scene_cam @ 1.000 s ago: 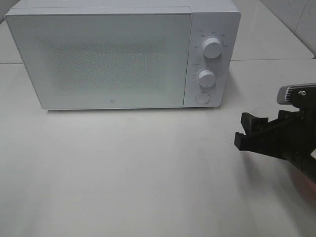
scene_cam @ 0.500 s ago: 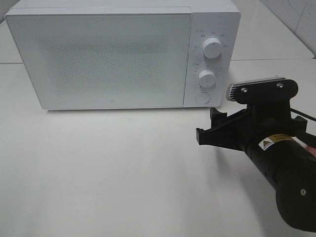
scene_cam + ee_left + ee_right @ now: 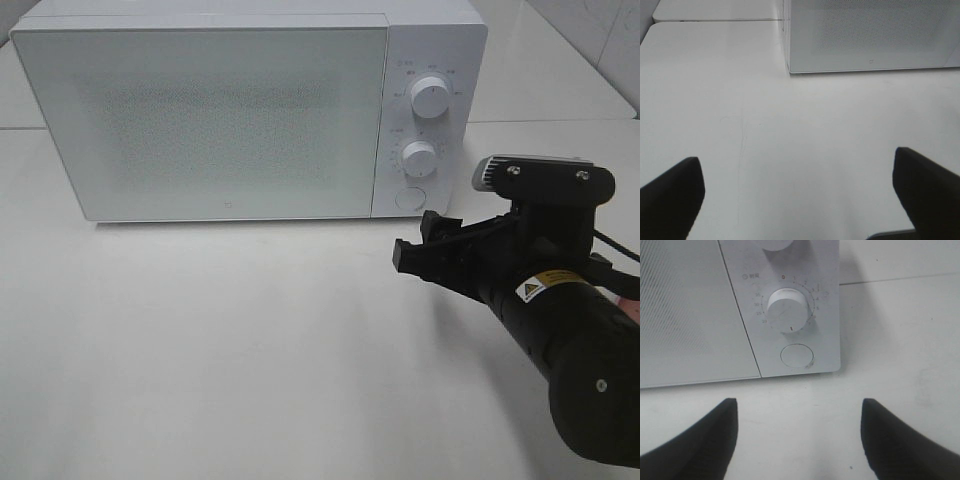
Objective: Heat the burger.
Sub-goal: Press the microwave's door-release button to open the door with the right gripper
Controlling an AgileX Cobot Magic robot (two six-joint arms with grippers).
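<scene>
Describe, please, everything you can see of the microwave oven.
The microwave is a white, boxy unit with a matte, plastic-looking shell. Its door, speckled grey at the window, is shut. The control panel beside it carries an upper knob, a lower knob and a round button. It stands upright on the white table; the part-open right gripper is near, not touching.

Both empty — right hand (image 3: pixel 414 243) part open, left hand (image 3: pixel 797 192) spread wide.

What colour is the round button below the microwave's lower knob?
The button is white, matching its panel; clearest in the right wrist view.
</scene>
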